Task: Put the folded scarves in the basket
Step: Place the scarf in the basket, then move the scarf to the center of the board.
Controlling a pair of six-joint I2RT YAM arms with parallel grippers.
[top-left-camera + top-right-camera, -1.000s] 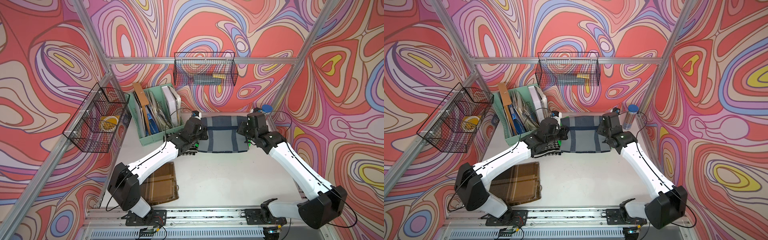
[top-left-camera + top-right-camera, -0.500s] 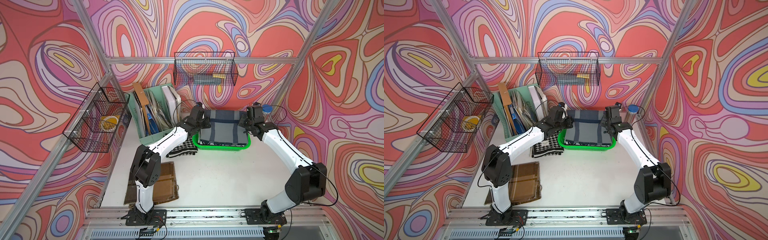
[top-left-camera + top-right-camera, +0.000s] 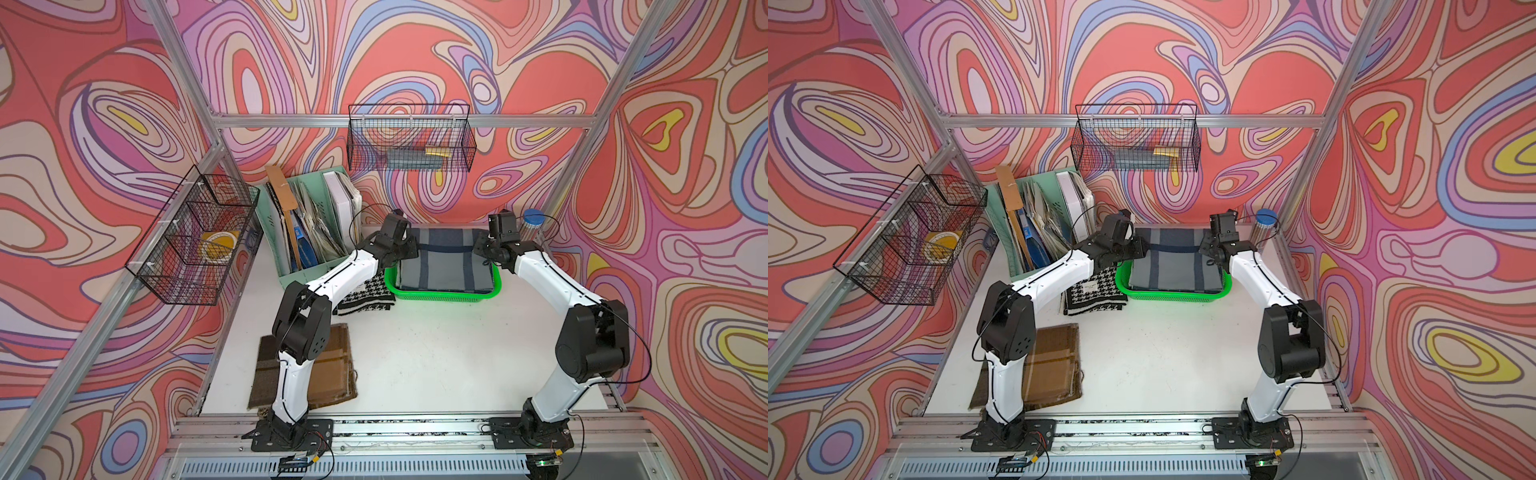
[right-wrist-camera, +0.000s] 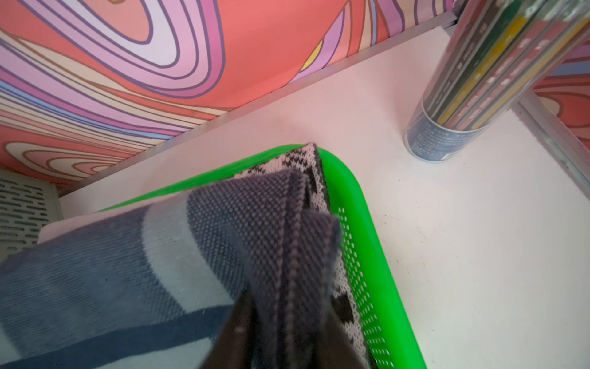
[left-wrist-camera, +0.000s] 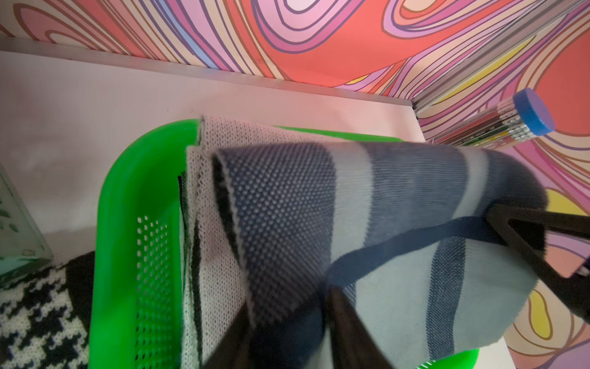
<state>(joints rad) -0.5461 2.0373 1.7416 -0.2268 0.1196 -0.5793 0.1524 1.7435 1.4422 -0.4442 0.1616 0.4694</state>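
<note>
A second ago both arms held the scarf [image 3: 446, 259] up over the basket [image 3: 440, 295]. Now it lies flat inside, at the far middle of the counter [image 3: 436, 353], on top of a black-and-white cloth [image 4: 297, 163]. The left pincer [image 5: 412, 262] is parting, with the scarf's left edge loose between its fingers. The right pincer [image 4: 287, 306] straddles the right edge; whether it grips, I cannot tell. The placing looks done, bar letting go and pulling clear.
</note>
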